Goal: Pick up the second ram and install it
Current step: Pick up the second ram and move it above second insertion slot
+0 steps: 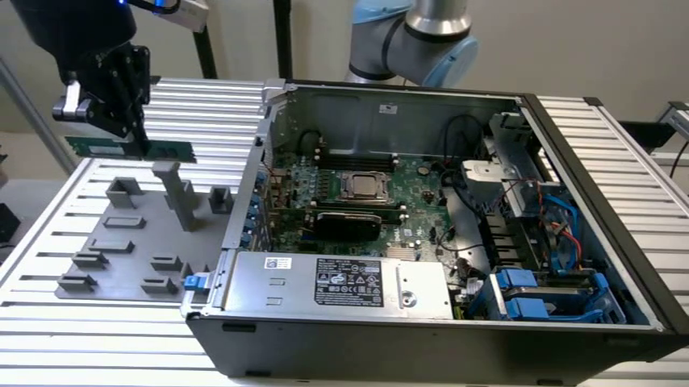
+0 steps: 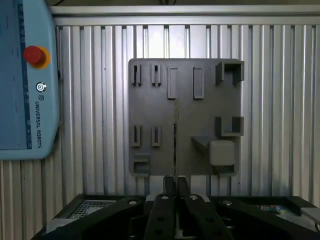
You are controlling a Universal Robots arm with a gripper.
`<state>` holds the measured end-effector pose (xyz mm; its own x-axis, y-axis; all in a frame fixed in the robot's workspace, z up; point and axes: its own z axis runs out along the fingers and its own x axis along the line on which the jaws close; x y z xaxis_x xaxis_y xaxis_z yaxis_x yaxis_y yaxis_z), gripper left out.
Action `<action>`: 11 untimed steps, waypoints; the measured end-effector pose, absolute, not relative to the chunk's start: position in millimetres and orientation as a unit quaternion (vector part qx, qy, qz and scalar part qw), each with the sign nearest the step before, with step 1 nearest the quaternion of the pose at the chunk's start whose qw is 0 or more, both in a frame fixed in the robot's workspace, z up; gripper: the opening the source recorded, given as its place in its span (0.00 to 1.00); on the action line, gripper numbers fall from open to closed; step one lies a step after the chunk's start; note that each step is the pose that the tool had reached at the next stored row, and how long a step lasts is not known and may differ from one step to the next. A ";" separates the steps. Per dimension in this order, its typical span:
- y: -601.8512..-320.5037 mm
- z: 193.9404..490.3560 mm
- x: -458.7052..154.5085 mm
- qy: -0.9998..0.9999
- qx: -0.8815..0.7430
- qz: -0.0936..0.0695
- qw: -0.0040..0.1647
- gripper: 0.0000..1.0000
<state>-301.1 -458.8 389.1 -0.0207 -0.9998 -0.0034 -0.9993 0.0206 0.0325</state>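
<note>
The second ram [image 1: 167, 149], a narrow green stick, hangs level in the air above the grey holder plate [image 1: 129, 266], at the exterior view's left. My gripper [image 1: 138, 139] is shut on it near its middle, gripping from above. In the wrist view the ram [image 2: 175, 132] appears edge-on as a thin line running out from between my fingertips [image 2: 170, 184], over the holder plate [image 2: 150, 110]. The open computer case [image 1: 356, 347] lies to the exterior view's right of the plate, with the motherboard [image 1: 415, 181] and its CPU socket [image 1: 366, 187] exposed.
Grey holder blocks [image 1: 177, 193] stand up from the plate under the ram. A blue teach pendant [image 2: 25, 80] with a red stop button [image 2: 34, 55] lies beside the plate. The power supply [image 1: 339, 282], cables and blue drive bays [image 1: 538, 294] crowd the case's near side.
</note>
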 end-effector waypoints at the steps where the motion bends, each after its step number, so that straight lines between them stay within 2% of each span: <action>1: -458.3 390.1 -298.3 -0.714 0.700 -0.013 0.010 0.14; 11: -453.7 396.7 -266.3 -0.714 0.700 -0.015 0.008 0.14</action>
